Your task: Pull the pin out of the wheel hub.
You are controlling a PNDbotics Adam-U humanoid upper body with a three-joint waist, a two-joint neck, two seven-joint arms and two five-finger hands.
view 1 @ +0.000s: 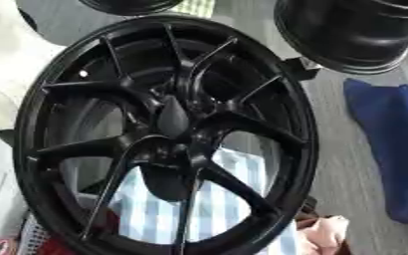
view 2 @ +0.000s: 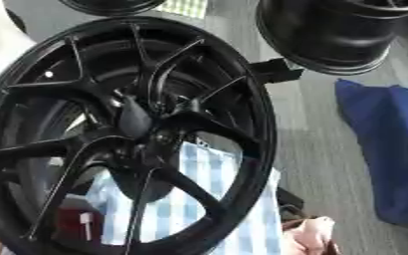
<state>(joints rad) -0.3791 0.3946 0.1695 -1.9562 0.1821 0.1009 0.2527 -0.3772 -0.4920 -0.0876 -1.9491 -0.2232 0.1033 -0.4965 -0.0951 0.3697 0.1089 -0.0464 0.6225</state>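
A large black multi-spoke wheel hub (view 1: 168, 134) stands tilted on its rim and fills most of both views. At its centre a dark oblong piece (view 1: 173, 118) lies over the hub bore; I cannot tell if it is the pin. A second dark rounded form (view 1: 165, 183) shows through the lower openings behind the spokes, and I cannot make out what it is. No hand can be told apart from the black metal in either view.
Another black wheel (view 1: 351, 35) lies at the upper right, and the edge of a third (view 1: 129, 5) shows at the top. A blue cloth (view 1: 395, 149) lies on the grey floor at the right. A blue-and-white checked cloth (view 2: 177, 206) sits behind the hub, a pinkish cloth (view 1: 325, 236) at the lower right.
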